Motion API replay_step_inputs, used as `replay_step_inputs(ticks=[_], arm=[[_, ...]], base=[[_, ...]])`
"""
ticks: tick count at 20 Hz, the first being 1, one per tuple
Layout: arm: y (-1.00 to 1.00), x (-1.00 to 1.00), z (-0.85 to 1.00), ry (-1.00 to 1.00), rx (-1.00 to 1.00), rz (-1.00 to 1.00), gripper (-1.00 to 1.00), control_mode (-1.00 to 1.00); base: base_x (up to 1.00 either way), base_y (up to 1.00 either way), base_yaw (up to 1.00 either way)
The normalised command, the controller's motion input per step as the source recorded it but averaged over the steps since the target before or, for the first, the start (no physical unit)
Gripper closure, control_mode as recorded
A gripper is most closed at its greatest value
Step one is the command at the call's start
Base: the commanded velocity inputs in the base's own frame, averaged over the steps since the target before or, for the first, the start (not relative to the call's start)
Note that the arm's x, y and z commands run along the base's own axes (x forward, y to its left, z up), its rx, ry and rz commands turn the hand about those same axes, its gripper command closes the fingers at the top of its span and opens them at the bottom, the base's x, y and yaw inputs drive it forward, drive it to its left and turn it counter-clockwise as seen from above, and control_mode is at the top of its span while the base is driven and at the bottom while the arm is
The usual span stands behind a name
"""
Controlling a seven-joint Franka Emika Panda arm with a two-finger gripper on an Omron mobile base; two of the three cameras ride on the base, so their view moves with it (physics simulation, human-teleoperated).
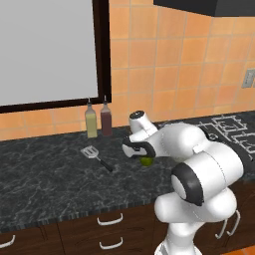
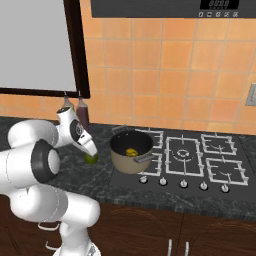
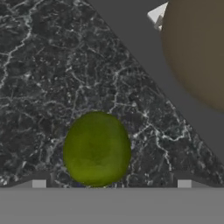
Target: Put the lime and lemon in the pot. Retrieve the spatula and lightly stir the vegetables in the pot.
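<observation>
The lime (image 3: pixel 96 148) lies on the dark marble counter, just left of the stove edge, also seen as the lime (image 1: pixel 147 161) and the lime (image 2: pixel 91 159). My gripper (image 3: pixel 111 183) hangs right over it, open, with one fingertip on each side and a gap between each and the fruit. The gripper (image 1: pixel 141 154) points down at the counter. The tan pot (image 2: pixel 125 164) stands on the front left burner, to the right of the lime. The yellow lemon (image 2: pixel 131 152) rests inside it. The spatula (image 1: pixel 91 152) lies flat on the counter, left of my gripper.
Two sauce bottles (image 1: pixel 91 119) stand at the back wall behind the spatula. The stove (image 2: pixel 200 160) with its grates and front knobs takes up the right side. A dark-framed window (image 1: pixel 45 50) fills the wall on the left. The pot's side (image 3: pixel 197 48) looms close to the hand.
</observation>
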Motion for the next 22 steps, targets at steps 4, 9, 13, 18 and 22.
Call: replay_step_inputs(ticks=[4,9,13,18,22], arm=[[-0.15,0.02,-0.24,0.0,0.0,-0.01,-1.0,-1.0],[0.0,0.11,-0.29,0.0,0.01,0.0,-1.0,-1.0],[0.0,0.21,-0.38,0.0,0.03,0.0,-1.0,-1.0],[0.03,0.11,-0.43,0.0,0.02,0.0,-1.0,-1.0],[0.08,-0.03,-0.18,-0.02,0.0,0.0,1.0,-1.0]], base=[[0.0,0.0,0.0],[0.0,0.0,0.0],[0.0,0.0,0.0],[0.0,0.0,0.0],[0.0,0.0,0.0]])
